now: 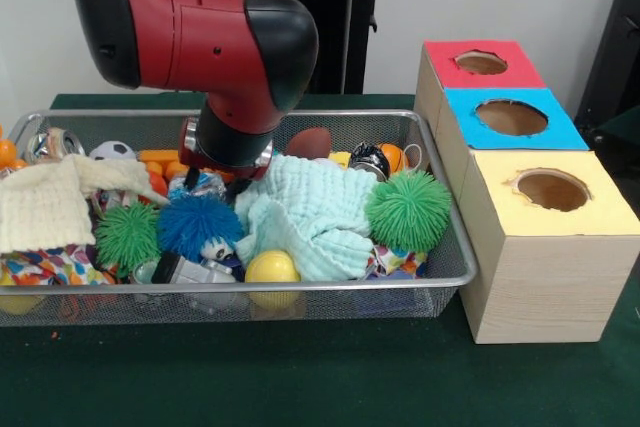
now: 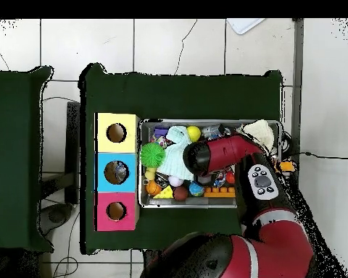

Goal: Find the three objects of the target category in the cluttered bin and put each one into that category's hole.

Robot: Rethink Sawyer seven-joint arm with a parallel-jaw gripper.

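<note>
1. Bin [image 1: 455, 247] sits on the green tabletop [image 1: 300, 377], just left of the box row in the front view: red [image 1: 445, 57], blue [image 1: 470, 132], yellow [image 1: 600, 217].
2. Arm [image 1: 215, 32] reaches down into the bin's middle; claw hidden behind the wrist and clutter, so I cannot tell its state.
3. Bin contents: mint cloth [image 1: 315, 212], green spiky ball [image 1: 408, 210], blue spiky ball [image 1: 198, 225], yellow ball [image 1: 271, 267].
</note>
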